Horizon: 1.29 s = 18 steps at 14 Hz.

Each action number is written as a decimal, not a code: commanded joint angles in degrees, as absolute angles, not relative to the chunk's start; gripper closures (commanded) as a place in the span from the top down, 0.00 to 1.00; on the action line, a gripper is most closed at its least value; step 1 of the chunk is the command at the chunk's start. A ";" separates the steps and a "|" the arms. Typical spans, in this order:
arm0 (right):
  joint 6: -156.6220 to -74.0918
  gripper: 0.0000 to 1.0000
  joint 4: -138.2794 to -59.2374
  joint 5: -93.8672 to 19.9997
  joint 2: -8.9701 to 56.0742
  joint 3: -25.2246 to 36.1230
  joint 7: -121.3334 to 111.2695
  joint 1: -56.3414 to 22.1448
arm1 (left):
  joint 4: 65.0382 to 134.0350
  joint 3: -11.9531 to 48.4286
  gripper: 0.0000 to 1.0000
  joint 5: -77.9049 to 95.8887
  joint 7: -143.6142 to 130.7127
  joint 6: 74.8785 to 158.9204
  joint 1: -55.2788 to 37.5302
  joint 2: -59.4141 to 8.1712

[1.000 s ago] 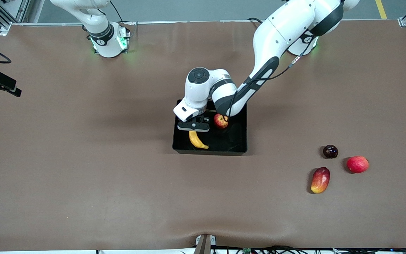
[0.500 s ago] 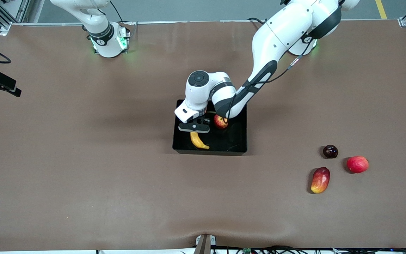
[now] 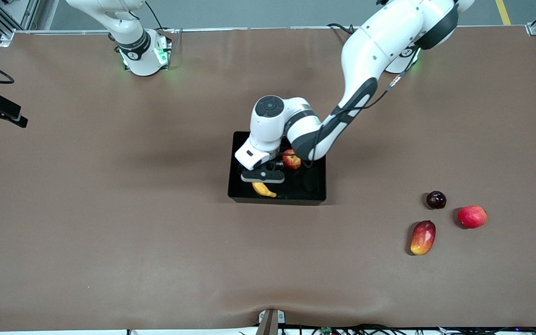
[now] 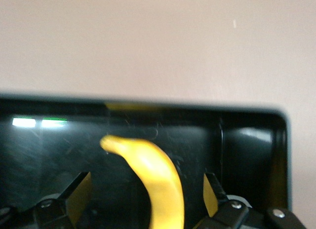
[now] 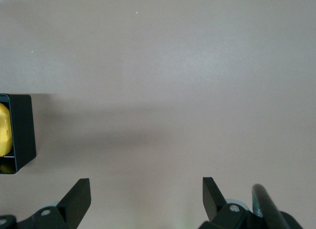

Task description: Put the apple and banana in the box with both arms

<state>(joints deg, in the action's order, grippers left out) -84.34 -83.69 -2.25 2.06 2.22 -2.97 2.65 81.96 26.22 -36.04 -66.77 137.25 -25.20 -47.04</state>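
Left end effector (image 4: 143, 202) open over banana (image 4: 150, 177) in box (image 3: 317, 197) — lift straight, clear apple (image 3: 291, 159). Right end effector (image 5: 145, 202) open, waiting above desk (image 5: 173, 81).

Lay flat in black box (image 3: 317, 186): curved yellow banana (image 3: 263, 189) under left spread jaws, speckled red apple (image 3: 291, 159) beside them.

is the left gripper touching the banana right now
Apart. The left wrist view shows the left gripper open, each finger standing clear of the banana, with dark floor of the box visible between them.
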 commanded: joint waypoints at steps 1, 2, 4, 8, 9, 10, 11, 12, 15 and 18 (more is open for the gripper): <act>-84.11 1.00 -83.94 -3.25 1.41 2.02 -2.81 3.25 | 83.49 26.98 1.00 -36.74 -67.68 133.07 -21.64 -39.48; -84.11 1.00 -83.94 -3.25 1.41 2.11 -2.81 3.34 | 83.50 27.50 1.00 -36.39 -67.68 130.98 -20.75 -37.72; -84.11 1.00 -83.94 -3.25 1.49 2.11 -2.81 3.43 | 83.50 27.69 1.00 -33.07 -67.41 125.71 -17.68 -34.03; -84.20 1.00 -83.94 -3.25 1.49 2.11 -2.90 3.34 | 83.41 27.77 1.00 -24.90 -56.89 118.05 -11.36 -27.35; -84.20 1.00 -83.94 -3.16 1.49 2.11 -2.90 3.34 | 83.41 27.60 1.00 -22.87 -55.04 115.43 -9.77 -25.59; -84.20 1.00 -83.85 -3.16 1.49 2.11 -2.90 3.34 | 83.41 27.68 1.00 -22.24 -53.45 112.01 -7.58 -23.66; -84.20 1.00 -83.85 -3.16 1.49 2.11 -2.90 3.34 | 83.41 27.69 1.00 -22.15 -51.70 109.19 -5.91 -21.99; -84.20 1.00 -83.85 -3.16 1.49 2.11 -2.90 3.25 | 83.41 27.69 1.00 -22.06 -49.42 107.33 -4.67 -20.32; -84.20 1.00 -83.85 -3.25 1.49 2.11 -2.81 3.08 | 83.41 27.77 1.00 -19.88 -41.07 101.97 -1.06 -16.89; -84.20 1.00 -83.85 -3.25 1.49 2.02 -2.90 3.16 | 83.32 27.77 1.00 -15.30 -34.22 97.57 3.24 -13.98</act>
